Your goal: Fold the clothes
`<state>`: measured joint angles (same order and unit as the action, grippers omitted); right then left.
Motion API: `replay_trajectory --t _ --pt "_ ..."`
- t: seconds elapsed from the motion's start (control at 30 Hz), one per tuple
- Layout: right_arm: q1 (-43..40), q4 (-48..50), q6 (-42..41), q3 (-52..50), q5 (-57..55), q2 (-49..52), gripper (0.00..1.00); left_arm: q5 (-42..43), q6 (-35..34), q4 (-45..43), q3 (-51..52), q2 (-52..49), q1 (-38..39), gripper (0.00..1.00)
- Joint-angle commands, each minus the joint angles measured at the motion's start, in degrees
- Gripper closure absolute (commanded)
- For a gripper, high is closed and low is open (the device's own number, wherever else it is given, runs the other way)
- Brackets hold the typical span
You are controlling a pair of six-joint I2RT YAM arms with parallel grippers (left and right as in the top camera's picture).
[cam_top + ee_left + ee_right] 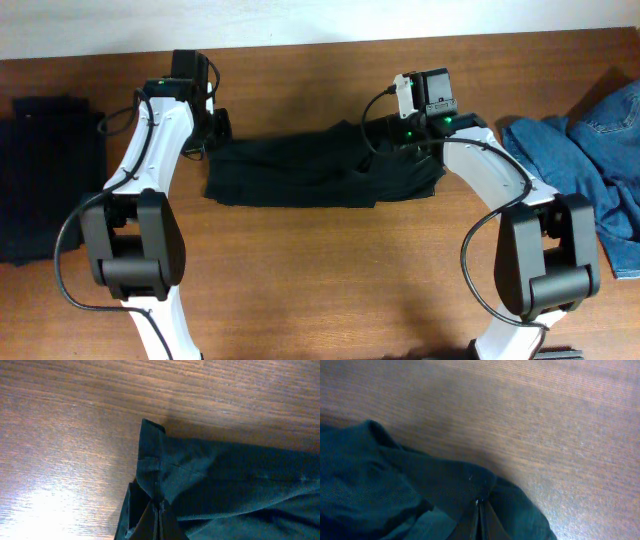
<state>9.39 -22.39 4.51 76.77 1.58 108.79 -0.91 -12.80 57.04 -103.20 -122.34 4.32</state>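
One of the clothes, a plain black garment (pixel 310 172), lies stretched in a long band across the middle of the table. My left gripper (pixel 216 130) is at its left end. In the left wrist view the fingertips (pixel 160 506) are pressed together with a hemmed corner of the black garment (pixel 210 470) pinched between them. My right gripper (pixel 402 133) is at the right end. Its fingers (pixel 479 504) are shut on a fold of the black garment (pixel 445 485). The cloth sags and wrinkles between the two grips.
A folded pile of dark cloth (pixel 45 175) sits at the left edge of the wooden table (pixel 320 280). A crumpled blue denim garment (pixel 600 165) lies at the right edge. Both arm bases stand along the near side.
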Motion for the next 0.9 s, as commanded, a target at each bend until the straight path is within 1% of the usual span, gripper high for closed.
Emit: replay_trajectory --t 0.0,0.3,0.87 --pt "-0.85 -1.01 -0.24 0.83 0.33 -2.93 0.96 -0.57 1.09 0.72 -1.33 3.74 -0.46 1.00" --pt "-0.85 -5.84 -0.26 0.83 0.33 -5.86 0.96 -0.37 1.09 4.66 -1.33 5.81 -0.46 1.00" --pt "-0.83 -16.61 -1.01 0.81 -0.35 -5.97 0.96 1.38 -0.42 11.72 -1.31 5.81 -0.46 1.00"
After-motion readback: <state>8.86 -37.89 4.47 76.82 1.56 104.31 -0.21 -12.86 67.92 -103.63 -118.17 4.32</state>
